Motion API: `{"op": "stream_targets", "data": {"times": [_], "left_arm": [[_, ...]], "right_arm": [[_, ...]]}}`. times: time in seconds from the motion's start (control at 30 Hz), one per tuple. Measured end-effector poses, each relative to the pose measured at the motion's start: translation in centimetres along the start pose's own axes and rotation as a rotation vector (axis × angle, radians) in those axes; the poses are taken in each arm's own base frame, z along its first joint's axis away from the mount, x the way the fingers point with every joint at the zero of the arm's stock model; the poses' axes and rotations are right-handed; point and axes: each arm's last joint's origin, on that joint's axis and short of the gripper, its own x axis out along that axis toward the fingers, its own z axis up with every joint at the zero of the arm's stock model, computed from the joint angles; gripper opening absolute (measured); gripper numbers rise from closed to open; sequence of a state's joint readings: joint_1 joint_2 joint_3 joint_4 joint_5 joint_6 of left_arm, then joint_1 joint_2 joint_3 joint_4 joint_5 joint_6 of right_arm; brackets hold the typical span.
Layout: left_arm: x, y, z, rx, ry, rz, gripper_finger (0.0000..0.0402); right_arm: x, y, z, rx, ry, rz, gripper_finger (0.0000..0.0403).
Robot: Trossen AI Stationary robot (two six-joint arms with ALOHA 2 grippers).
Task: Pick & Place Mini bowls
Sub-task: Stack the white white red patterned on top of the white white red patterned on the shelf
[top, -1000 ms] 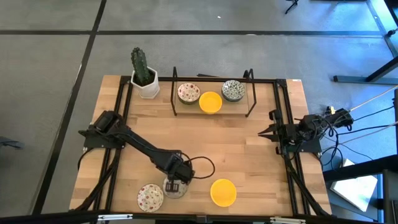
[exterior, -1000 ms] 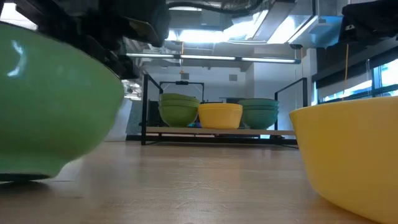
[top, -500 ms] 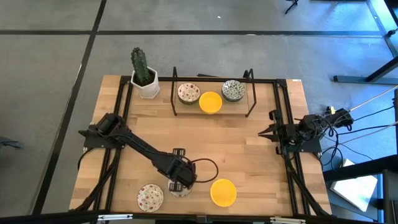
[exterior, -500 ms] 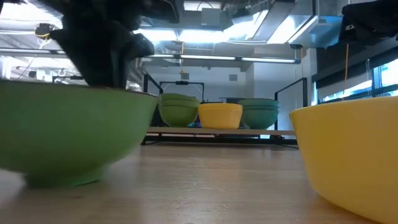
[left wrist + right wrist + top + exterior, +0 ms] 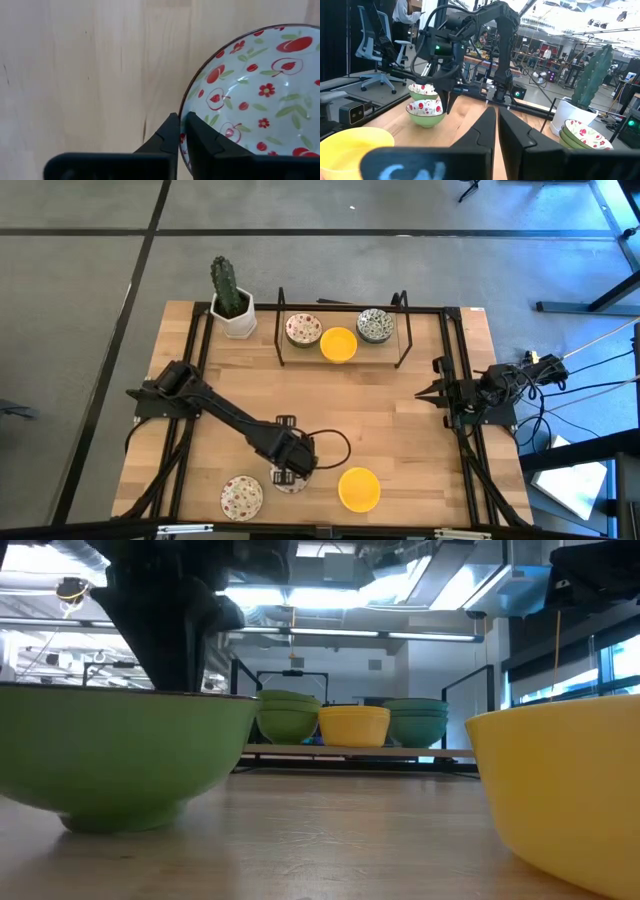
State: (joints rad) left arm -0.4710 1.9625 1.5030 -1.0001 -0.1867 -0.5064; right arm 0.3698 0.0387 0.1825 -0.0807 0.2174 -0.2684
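My left gripper point(image 5: 288, 473) is near the table's front edge, shut on a mini bowl point(image 5: 292, 483) that is white with red flowers inside and green outside point(image 5: 120, 755). A second red-flowered mini bowl point(image 5: 241, 496) sits on the table to its left, and a yellow one point(image 5: 359, 489) to its right. More mini bowls stand in the rack at the back: red-flowered point(image 5: 303, 329), yellow point(image 5: 338, 344), blue-green point(image 5: 375, 325). My right gripper point(image 5: 435, 392) waits shut point(image 5: 496, 125) at the table's right edge. My left gripper pinches the bowl's rim point(image 5: 183, 120) on the side toward the arm. One finger point(image 5: 202, 140) is inside the bowl and the other point(image 5: 167, 137) outside. The fingers point down from above. The bowl sits level, its foot point(image 5: 118, 823) at or just above the table.
A cactus in a white pot point(image 5: 232, 302) stands at the far left corner beside the black wire rack point(image 5: 342, 364). Black rails point(image 5: 462, 380) run along both sides of the table. Bare wood point(image 5: 370, 415) lies between the rack and the front bowls.
My left gripper has moved a little toward the table's right edge and upward, carrying the red-flowered bowl by its rim. The bowl was tilted and is now level, farther from the other red-flowered bowl and nearer the yellow one.
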Motion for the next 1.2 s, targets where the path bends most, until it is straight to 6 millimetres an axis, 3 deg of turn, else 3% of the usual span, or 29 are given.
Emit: {"op": "stream_targets", "data": {"times": [0.43,0.7,1.03,1.2], "left_arm": [[0.6,0.5,-0.1,0.019,0.036,-0.012,0.0123],[1.1,2.0,0.7,0.017,0.063,-0.062,0.0154],[3.1,2.4,0.5,0.077,0.137,-0.099,0.0136],[2.6,2.4,0.4,0.135,0.136,-0.127,0.0056]], "right_arm": [[0.0,0.0,0.0,-0.001,0.0,0.0,0.0022],[0.0,0.0,0.0,0.004,0.001,0.0,0.0022],[0.0,0.0,-0.1,-0.003,0.01,0.003,0.0022],[0.0,0.0,-0.1,-0.001,0.01,0.003,0.0022]]}}
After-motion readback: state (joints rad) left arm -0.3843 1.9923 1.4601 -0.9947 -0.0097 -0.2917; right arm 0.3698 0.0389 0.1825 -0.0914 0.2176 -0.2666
